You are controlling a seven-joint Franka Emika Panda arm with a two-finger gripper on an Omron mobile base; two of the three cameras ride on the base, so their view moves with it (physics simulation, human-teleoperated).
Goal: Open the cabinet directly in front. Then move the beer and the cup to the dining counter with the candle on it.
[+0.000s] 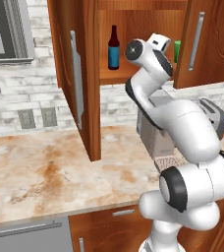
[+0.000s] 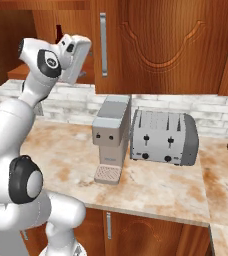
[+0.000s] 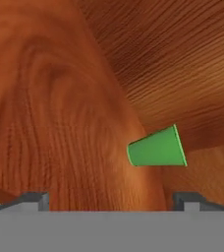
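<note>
Drawer fronts (image 1: 111,224) of reddish wood run along the near edge under the marble countertop (image 1: 40,172), each with a silver bar handle. On the countertop, close behind the arm, stand a grey coffee machine (image 2: 111,137) and just beside it a silver four-slot toaster (image 2: 163,137); no writing readable on either.

Arm rises from the base, bends at the elbow and reaches up and forward into the open cabinet (image 1: 87,78). Both cabinet doors swung out, long silver handles on their edges; the left door hangs over the countertop.

Gripper (image 3: 111,199) seen from the hand camera: two dark fingertips (image 3: 33,199) spread wide apart, nothing between them, touching nothing. Camera rolled, so the cup (image 3: 157,148) appears on its side, lying ahead and a little toward the right fingertip, clear of both.

Inside the cabinet, on the wooden shelf (image 1: 116,73): beer (image 1: 113,48) upright at the left part, dark brown with a long neck and a blue label, print too small to read. Cup shows as a green sliver at the right end of the shelf, half hidden by the right door. Bottle and cup well apart.

Behind the countertop, pale brick wall (image 1: 15,96) with two grey outlets (image 1: 37,118)
</note>
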